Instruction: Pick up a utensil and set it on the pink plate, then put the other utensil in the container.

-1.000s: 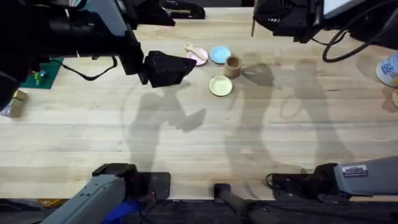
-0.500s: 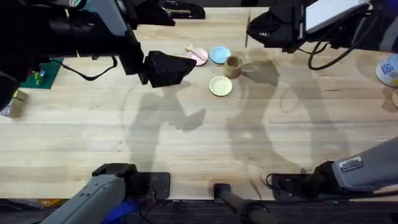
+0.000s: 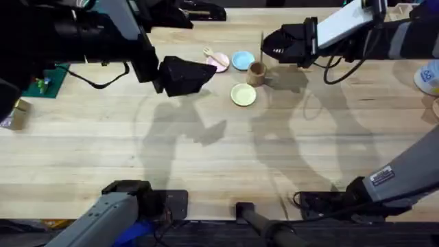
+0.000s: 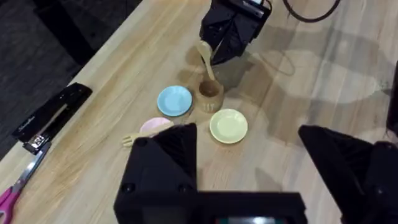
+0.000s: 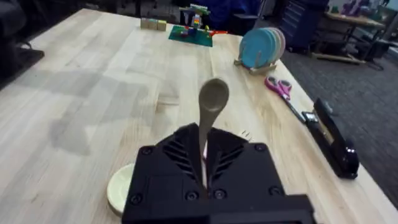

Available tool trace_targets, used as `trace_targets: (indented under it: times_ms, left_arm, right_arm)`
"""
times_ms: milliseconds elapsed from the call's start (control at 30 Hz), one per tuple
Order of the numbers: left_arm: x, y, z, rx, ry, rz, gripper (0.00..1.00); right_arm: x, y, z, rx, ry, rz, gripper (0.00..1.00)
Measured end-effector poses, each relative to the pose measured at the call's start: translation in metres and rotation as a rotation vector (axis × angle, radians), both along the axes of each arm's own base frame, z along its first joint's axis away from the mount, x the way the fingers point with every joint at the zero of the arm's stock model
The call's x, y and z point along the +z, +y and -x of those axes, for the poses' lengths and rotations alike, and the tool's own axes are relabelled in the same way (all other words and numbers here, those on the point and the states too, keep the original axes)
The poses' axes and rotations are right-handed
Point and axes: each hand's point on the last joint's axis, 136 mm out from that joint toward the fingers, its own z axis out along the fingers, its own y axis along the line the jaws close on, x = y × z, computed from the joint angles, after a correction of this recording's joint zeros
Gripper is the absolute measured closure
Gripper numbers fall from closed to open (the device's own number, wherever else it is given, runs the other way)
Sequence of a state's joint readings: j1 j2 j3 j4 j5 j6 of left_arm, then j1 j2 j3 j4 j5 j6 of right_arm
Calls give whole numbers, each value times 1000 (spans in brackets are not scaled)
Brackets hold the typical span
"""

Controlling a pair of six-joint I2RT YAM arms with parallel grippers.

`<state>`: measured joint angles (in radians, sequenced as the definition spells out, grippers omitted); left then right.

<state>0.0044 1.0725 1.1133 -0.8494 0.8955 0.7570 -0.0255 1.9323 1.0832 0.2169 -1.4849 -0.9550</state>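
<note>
Right fingers (image 4: pixel 214 53) pinching the wooden spoon (image 4: pixel 204 57) upright just above the brown cup (image 4: pixel 210 94) to drop it in, fork (image 4: pixel 140 134) already on the pink plate (image 4: pixel 152 126), left fingers (image 4: pixel 249 155) wide.

My right gripper (image 3: pixel 269 49) has swung in from the far edge of the table over the last second. A second ago I saw it well beyond the container (image 3: pixel 256 73); half a second ago it was closer; now it hangs just beyond and beside the cup. It carries the other utensil (image 3: pixel 261 46) with it, clamped by the handle, which has travelled the same way. From my left wrist view the spoon's handle end seems to be over the cup, though I can't be sure.
</note>
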Motion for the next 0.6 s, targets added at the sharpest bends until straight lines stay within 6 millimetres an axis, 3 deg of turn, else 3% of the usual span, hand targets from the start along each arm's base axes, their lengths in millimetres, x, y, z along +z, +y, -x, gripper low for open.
trace_targets:
  times_ms: [367, 600]
  left_arm:
    - [0, 0, 0, 0, 0, 0, 7]
    - [0, 0, 0, 0, 0, 0, 8]
  right_arm:
    - [-4, 1, 0, 1, 15, 2, 968]
    - [-26, 2, -7, -34, 64, 37, 969]
